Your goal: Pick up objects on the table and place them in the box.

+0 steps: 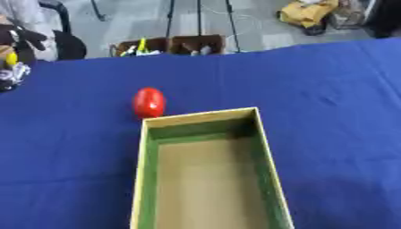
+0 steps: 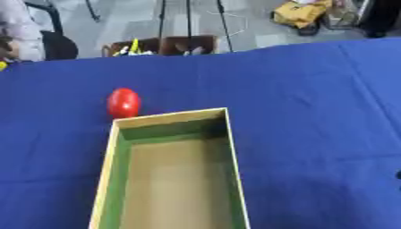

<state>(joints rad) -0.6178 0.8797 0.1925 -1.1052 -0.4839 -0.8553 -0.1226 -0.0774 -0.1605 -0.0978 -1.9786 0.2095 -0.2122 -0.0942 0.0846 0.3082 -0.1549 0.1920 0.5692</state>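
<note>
A glossy red egg-shaped object (image 1: 149, 102) lies on the blue table (image 1: 329, 98), just beyond the far left corner of the box and close to its rim. The open cardboard box (image 1: 268, 165) runs from the table's middle to the near edge of the view. It has green inner walls and a tan floor, and nothing shows inside it. Neither of my hands shows over the table.
Past the table's far edge are a brown crate of small items (image 1: 168, 45), stand legs and a yellow bag (image 1: 307, 12) on the floor. A dark shape with a yellow bit (image 1: 11, 58) sits at the left edge. A small dark speck (image 2: 398, 175) touches the right edge.
</note>
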